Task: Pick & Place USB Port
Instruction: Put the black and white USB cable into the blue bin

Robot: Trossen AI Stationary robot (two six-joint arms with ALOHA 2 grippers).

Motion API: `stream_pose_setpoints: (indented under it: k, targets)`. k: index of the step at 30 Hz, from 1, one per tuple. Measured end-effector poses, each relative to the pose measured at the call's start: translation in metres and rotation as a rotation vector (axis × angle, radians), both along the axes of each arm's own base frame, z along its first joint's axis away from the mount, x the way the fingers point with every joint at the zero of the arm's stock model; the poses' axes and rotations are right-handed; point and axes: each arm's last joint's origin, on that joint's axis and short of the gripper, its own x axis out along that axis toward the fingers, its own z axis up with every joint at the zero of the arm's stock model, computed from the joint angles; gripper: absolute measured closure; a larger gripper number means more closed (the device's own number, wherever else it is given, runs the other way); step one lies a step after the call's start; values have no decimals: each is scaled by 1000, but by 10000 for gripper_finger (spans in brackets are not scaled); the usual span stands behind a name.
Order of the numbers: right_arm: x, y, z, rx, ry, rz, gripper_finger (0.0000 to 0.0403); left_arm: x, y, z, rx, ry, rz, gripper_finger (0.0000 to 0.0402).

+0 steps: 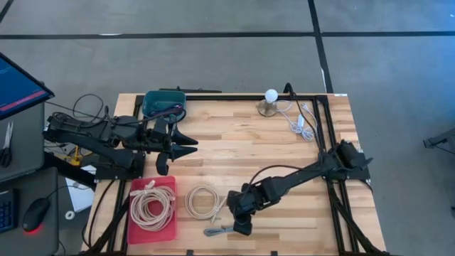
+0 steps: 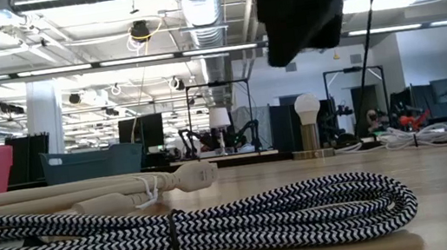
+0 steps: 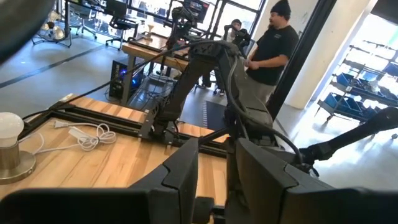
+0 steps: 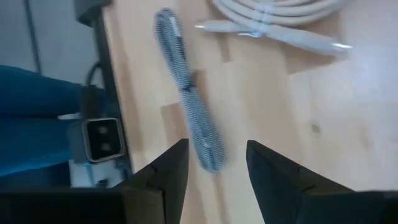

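where braided cable (image 4: 189, 99) lies, right fingers (image 4: 163, 173) apart

A tray (image 1: 168, 186) sat at the table's (image 1: 242, 146) front left corner, holding a coiled cable (image 1: 150, 205). Right of the tray lay another coil (image 1: 202, 201); a braided cable (image 1: 217, 230) lay beside that coil, nearer the front edge.

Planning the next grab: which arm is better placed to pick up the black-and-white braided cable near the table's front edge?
The right. Its gripper hangs directly over the braided cable, fingers open astride it in the right wrist view. The left gripper hovers farther back, beside the teal bin.
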Motion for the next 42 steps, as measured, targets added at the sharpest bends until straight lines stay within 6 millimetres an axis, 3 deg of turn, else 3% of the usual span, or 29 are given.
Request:
stream_pose_setpoints:
  k: [13, 23, 32, 42]
  targets:
    - [5, 16, -14, 104, 22, 45, 269, 0, 0, -1, 3, 13, 0, 292]
    - [3, 33, -46, 69, 107, 57, 261, 0, 0, -2, 5, 18, 0, 292]
    - [8, 34, -68, 41, 146, 31, 270, 0, 0, -2, 7, 25, 0, 292]
    - [7, 33, -67, 37, 145, 36, 289, 0, 0, -5, 13, 49, 0, 292]
